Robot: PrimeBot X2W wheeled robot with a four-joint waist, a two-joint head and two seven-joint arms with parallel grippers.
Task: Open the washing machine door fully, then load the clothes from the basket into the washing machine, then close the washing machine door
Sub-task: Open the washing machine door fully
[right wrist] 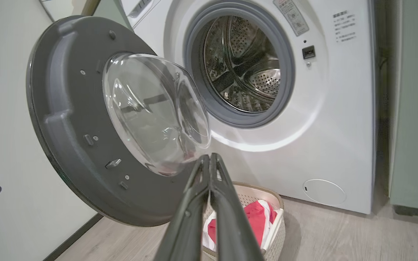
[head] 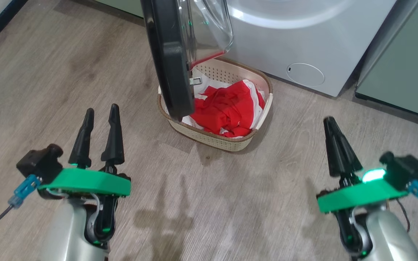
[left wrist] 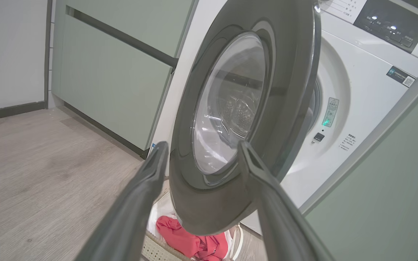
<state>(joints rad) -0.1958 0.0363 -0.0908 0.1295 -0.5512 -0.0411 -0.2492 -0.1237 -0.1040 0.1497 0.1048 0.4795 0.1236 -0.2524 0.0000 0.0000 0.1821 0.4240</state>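
**A:** What are your claws doing?

**B:** My left claw (head: 102, 108) hangs low over the floor (head: 230, 203) with its fingers apart. My right claw (head: 329, 121) is level with it on the other side, fingers pressed together tip to tip.

**A:** And just past them?

**B:** The basket (head: 209, 139) sits on the floor ahead, between my two claws and well apart from both. The clothes (head: 227, 108) lie inside it, a red heap on a white sheet (head: 258, 98).

**A:** Where is the door?

**B:** The door (head: 169, 61) is swung out from the machine (head: 285, 43). From my head its lower edge hangs above the basket's left end. The glass bowl faces right, toward the opening, and my left wrist looks at its dark outer face.

**A:** And the machine itself?

**B:** It stands just behind the basket. My right wrist looks straight through the grey seal into the steel drum (right wrist: 245, 65). A green cabinet (head: 405, 65) stands against the machine's right side.
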